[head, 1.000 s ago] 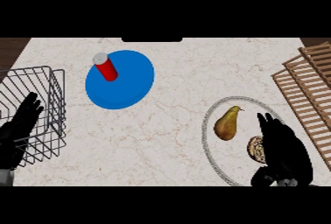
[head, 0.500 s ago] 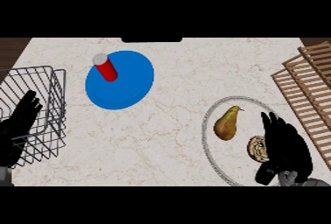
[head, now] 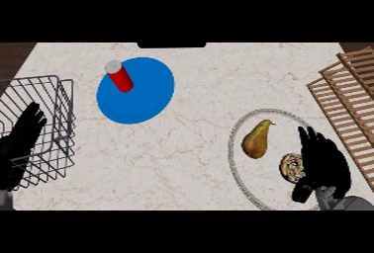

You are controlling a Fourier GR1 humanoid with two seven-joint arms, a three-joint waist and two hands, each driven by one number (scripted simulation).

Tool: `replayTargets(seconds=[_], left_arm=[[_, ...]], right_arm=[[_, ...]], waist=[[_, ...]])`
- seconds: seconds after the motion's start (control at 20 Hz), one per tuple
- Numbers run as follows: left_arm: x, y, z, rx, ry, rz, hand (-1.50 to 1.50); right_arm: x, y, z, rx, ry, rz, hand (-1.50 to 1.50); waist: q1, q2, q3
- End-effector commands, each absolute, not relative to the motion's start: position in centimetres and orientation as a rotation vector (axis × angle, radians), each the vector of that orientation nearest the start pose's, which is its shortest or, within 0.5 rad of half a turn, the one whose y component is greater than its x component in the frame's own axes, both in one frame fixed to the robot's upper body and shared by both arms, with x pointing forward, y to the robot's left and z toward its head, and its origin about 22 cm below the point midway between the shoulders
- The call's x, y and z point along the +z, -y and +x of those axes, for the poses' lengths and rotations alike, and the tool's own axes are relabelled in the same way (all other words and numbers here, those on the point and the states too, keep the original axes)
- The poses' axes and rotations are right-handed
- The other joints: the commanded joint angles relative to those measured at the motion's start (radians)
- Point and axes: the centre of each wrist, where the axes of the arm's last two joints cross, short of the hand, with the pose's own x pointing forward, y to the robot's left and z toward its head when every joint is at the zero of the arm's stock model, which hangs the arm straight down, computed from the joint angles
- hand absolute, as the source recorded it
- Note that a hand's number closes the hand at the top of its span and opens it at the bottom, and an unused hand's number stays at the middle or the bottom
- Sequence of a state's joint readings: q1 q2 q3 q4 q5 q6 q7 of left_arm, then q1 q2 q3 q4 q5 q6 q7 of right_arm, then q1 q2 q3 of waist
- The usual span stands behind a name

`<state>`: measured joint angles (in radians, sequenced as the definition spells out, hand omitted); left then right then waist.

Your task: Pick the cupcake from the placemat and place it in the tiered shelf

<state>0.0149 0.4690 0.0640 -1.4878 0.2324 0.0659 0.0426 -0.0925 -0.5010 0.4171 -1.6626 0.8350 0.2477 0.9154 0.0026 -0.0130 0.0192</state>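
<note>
**Right hand beside the cupcake**

My right hand (head: 323, 165) is hovering over the round placemat (head: 235, 148), fingers straight, touching the cupcake (head: 293, 166) lying near the pear (head: 256, 140). My left hand (head: 21, 143) is resting open by the wire basket (head: 51, 99). Wooden tiered shelf (head: 349, 94) is sitting at right.

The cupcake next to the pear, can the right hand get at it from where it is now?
Probably yes. The right hand hangs open right beside the cupcake, partly over it, on the same round mat. The pear lies on the cupcake's far side, so nothing seems to block a grasp.
</note>
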Motion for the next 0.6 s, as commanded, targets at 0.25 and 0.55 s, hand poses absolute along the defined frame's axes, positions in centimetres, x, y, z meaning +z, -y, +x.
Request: replayTargets(seconds=[0.25,0.55], left_arm=[[0.6,-35.0,23.9,-0.032,1.336,0.27,0.0],[0.1,-35.2,22.9,-0.049,1.33,0.262,0.0]], right_arm=[[2.1,24.4,24.8,0.999,0.603,-1.061,1.5],[0.7,25.5,24.3,1.065,0.643,-1.089,1.5]], waist=[[-0.008,0.015,-0.019],[-0.005,0.015,-0.019]])
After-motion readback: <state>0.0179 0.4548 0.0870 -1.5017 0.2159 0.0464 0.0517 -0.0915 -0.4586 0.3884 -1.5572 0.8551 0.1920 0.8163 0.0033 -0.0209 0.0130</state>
